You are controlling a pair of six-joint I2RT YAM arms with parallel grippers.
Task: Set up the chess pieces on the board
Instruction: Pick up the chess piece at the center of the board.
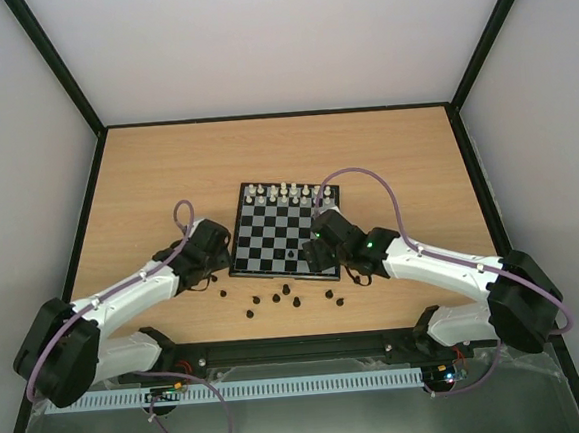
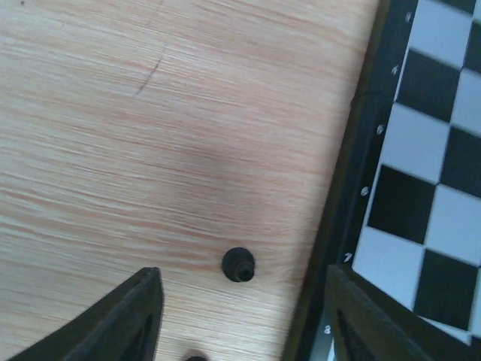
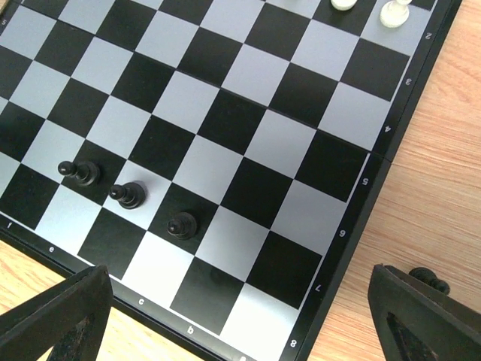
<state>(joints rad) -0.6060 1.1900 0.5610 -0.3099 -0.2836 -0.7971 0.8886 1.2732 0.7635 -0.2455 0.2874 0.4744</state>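
Observation:
The board (image 1: 270, 228) lies mid-table, with white pieces along its far row. Several black chess pieces (image 1: 276, 300) are scattered on the wood in front of its near edge. My left gripper (image 2: 244, 320) hangs open over the table beside the board's left border (image 2: 342, 195). One black piece (image 2: 238, 265) stands upright on the wood between its fingers, touching neither. My right gripper (image 3: 240, 323) is open over the board's near right corner (image 3: 301, 248). Three black pawns (image 3: 128, 195) stand in a diagonal row there, clear of its fingers.
Two white pieces (image 3: 394, 11) show at the far edge of the right wrist view. A black piece (image 3: 428, 278) sits on the wood by the right finger. Another dark piece (image 2: 197, 358) peeks in at the bottom of the left wrist view. Black frame rails (image 1: 272, 116) border the table.

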